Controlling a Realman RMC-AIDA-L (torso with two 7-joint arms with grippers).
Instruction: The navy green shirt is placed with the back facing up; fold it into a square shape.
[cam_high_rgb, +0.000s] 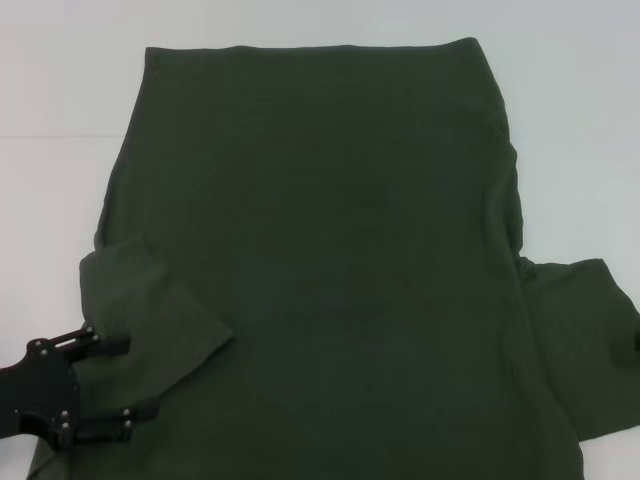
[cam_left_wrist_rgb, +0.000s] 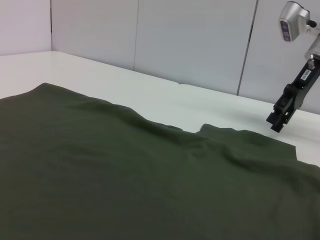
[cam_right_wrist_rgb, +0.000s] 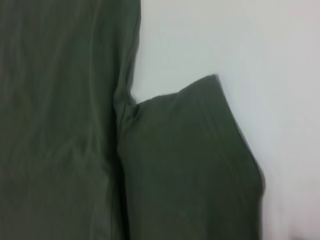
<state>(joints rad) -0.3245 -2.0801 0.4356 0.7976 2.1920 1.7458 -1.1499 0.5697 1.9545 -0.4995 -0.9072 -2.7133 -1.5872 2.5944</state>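
White bench (cam_high_rgb: 60, 80) with pale wall panels (cam_left_wrist_rgb: 190, 40) behind it, and pretty much nothing else going on. The navy green shirt (cam_high_rgb: 330, 260) is spread flat and fills most of the head view, hem toward the top of the frame, plain side up with no lettering showing, so that fits back-facing-up.

Progress-wise I'd call this barely started. The sleeve at the lower left of the frame looks turned in so it lies over the body, though I can't be sure it's a proper fold and not just bunched. The sleeve at the right edge still sticks straight out on the bench, clear in the right wrist view too.

The left end effector (cam_high_rgb: 100, 385) sits at the lower left corner of the head view, fingers spread apart with nothing between them, right over that sleeve's edge. The right end effector (cam_left_wrist_rgb: 281, 116) only shows in the left wrist view, hanging above the bench just past the outstretched sleeve; can't tell whether it's open or closed.

Still left, I'd guess: right sleeve in, then fold the length up to get a square.
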